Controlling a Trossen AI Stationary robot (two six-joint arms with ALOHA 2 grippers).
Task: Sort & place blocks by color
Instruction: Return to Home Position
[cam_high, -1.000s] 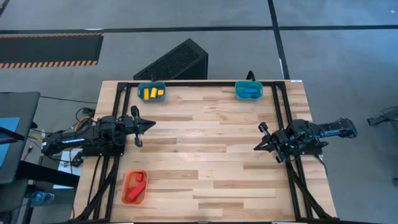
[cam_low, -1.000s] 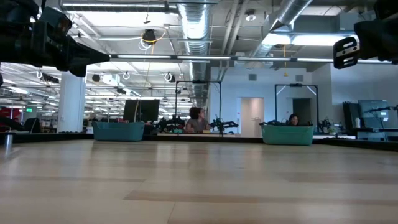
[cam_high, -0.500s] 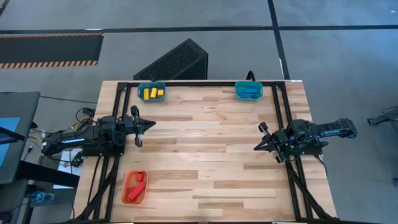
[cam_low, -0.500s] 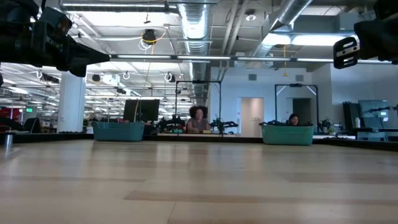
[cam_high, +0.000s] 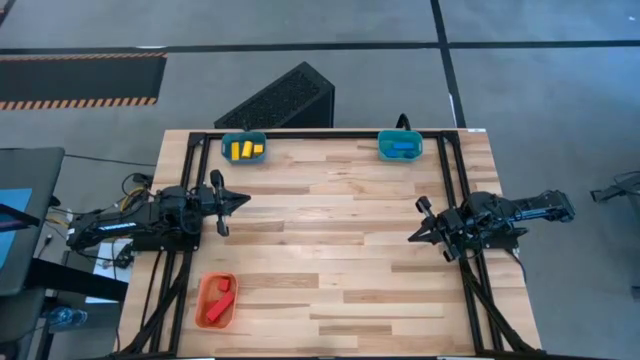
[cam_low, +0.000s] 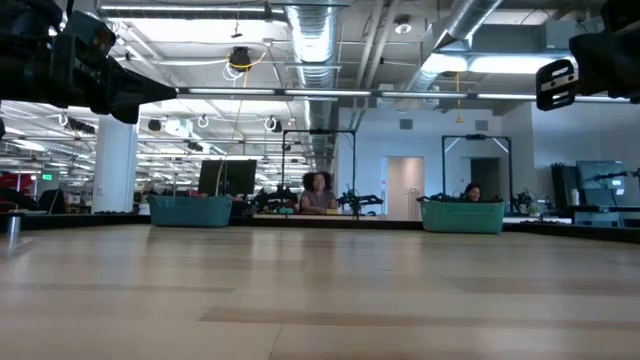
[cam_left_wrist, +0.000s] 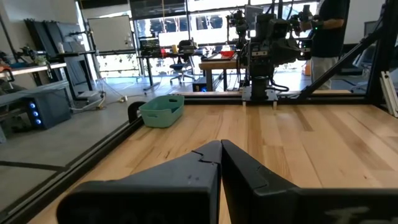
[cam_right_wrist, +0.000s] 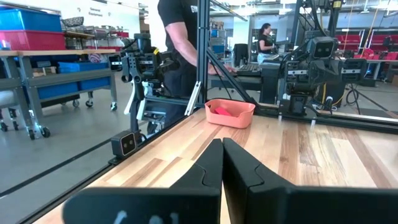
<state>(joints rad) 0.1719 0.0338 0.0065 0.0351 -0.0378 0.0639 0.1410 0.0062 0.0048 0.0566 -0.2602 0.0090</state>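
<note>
On the bench (cam_high: 330, 260), in the near left corner, stands the orange tray (cam_high: 216, 275), and the red blocks (cam_high: 214, 308) lie inside it. A little farther, at the right edge, the right claw (cam_high: 412, 238) hangs above the wood and points to the left; its two fingers are pressed together and nothing is between them. A bit farther again, at the left edge, the left claw (cam_high: 245, 201) points to the right, also clenched on nothing and raised over the bench. The middle of the bench between the two claws carries no block. At the far edge there are two teal trays: the left teal tray (cam_high: 226, 150) holds the yellow blocks (cam_high: 244, 150), and the right teal tray (cam_high: 382, 148) holds the blue blocks (cam_high: 402, 148). Behind the bench, in the room, a person (cam_low: 317, 194) is seen between the two teal trays.
</note>
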